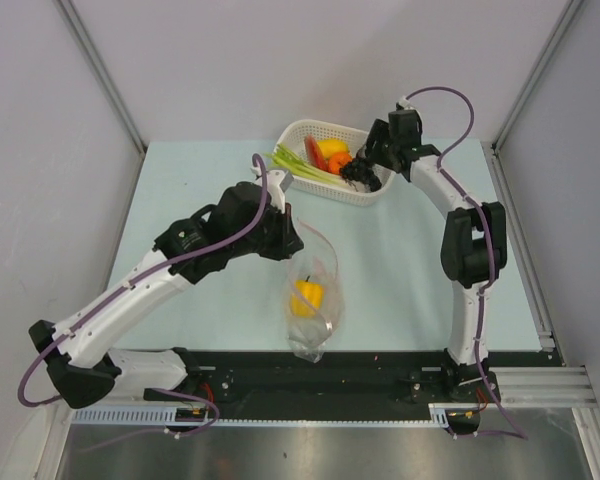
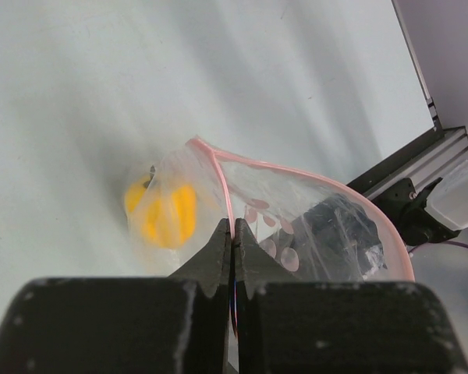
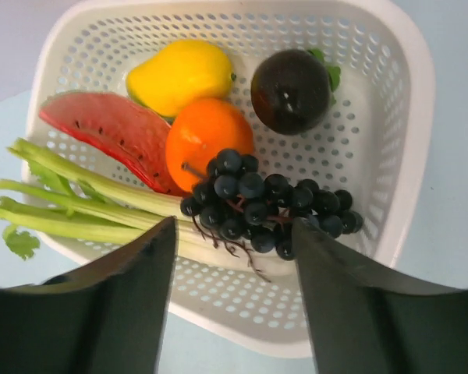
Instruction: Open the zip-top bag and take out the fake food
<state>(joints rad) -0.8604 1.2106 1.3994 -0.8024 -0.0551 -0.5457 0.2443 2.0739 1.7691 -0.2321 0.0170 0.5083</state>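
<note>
status: bag [image 1: 313,300] is open. in the left wrist view its mouth gapes wide, with the pink zip strip [image 2: 296,173] looping across the frame. most of the food sits in the basket [image 1: 305,130] at upper centre of the top view: lemon [image 3: 179,74], orange [image 3: 207,140], dark fruit [image 3: 290,89], watermelon slice [image 3: 109,128], celery [image 3: 78,206], grapes [image 3: 265,202].

left to do: one yellow piece [image 1: 308,296] is inside the bag, seen through the plastic at centre left of the left wrist view [image 2: 164,214]. my read is that it's the last item. i can't see anything else in the bag, but the crinkled lower end is hard to read.

left end effector [image 2: 233,234]: clamped shut on the zip strip at the bag's rim, holding the mouth up. the rest of the bag hangs or lies down towards the worktop [image 1: 180,200], just below centre of the top view.

right end effector [image 3: 232,226]: jaws apart, nothing held. it hovers over the basket at the upper right of the top view [image 1: 358,172], with the grapes directly under the gap.

relative position: the yellow piece is well apart from the right end effector, down and left of it in the top view. it lies just beyond the left one's fingertips, deeper in the bag.
</note>
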